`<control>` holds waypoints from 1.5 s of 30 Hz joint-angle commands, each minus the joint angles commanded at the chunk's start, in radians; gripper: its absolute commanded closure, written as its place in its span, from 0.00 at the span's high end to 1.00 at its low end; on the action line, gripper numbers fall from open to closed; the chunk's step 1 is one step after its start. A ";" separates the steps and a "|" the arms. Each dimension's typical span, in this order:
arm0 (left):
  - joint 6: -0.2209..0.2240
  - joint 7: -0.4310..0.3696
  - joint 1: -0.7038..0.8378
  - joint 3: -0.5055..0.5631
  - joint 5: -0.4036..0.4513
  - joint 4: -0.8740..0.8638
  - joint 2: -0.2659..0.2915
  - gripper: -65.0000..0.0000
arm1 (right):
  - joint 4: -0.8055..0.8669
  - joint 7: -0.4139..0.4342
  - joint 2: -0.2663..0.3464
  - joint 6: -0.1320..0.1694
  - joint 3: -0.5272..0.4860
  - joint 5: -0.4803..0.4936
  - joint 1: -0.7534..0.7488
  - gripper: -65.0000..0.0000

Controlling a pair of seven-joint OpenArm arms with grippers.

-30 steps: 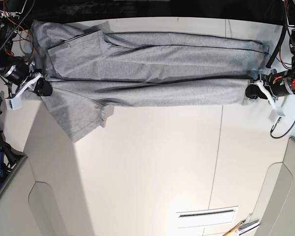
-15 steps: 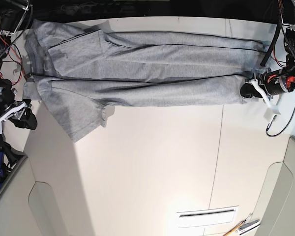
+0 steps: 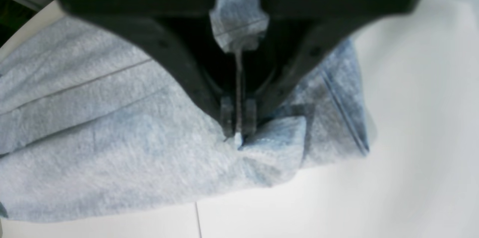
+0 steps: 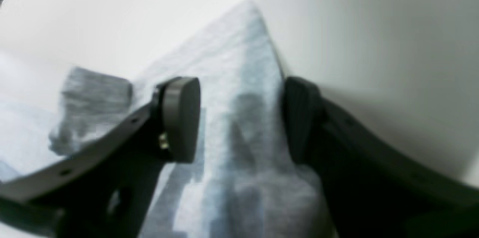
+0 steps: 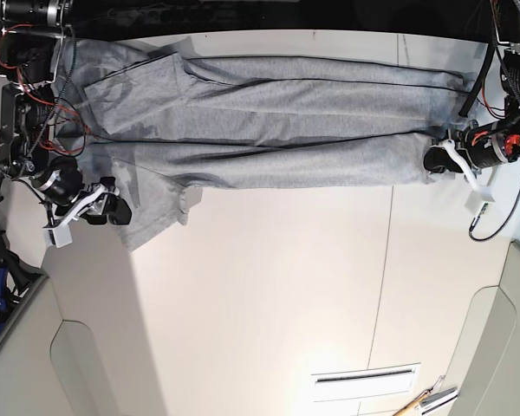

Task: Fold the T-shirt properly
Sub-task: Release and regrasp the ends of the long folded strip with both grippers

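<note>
The light grey T-shirt [image 5: 269,121] lies folded lengthwise across the far part of the white table [image 5: 269,286], plain side up. One sleeve [image 5: 152,212] spreads toward me at the left. My left gripper [image 5: 431,160] is shut on the shirt's hem end at the right. The left wrist view shows its jaws closed on a pinch of cloth [image 3: 238,135]. My right gripper [image 5: 114,211] is at the sleeve's edge. In the right wrist view it [image 4: 239,118] is open, with the sleeve's pointed corner [image 4: 243,81] lying between the two pads.
Red and black cables [image 5: 35,95] hang over the shirt's left end. A slotted plate [image 5: 364,377] and small hand tools [image 5: 425,400] lie at the near right. Grey panels [image 5: 35,347] flank the table's near corners.
My right gripper, off the shirt to the left half a second ago, has moved right onto the spread sleeve. The left gripper still holds the hem and has barely moved.
</note>
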 joint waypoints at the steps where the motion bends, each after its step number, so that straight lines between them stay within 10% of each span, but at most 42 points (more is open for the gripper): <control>1: 0.000 0.000 0.000 0.000 0.000 0.000 0.000 0.00 | 0.001 0.000 -0.011 0.000 0.000 0.000 0.000 0.50; 7: 0.000 0.000 0.000 0.000 0.000 0.000 0.000 0.00 | 0.002 0.000 -0.056 0.000 0.000 0.000 0.000 0.00; 23: 0.000 0.019 0.000 0.000 0.000 0.002 -0.012 0.00 | 0.439 -0.238 -0.053 0.003 0.055 0.117 -0.097 0.00; 45: 0.000 0.220 0.003 0.000 -0.008 0.113 -0.039 0.00 | 0.813 -0.311 -0.054 0.011 0.314 0.272 -0.570 0.00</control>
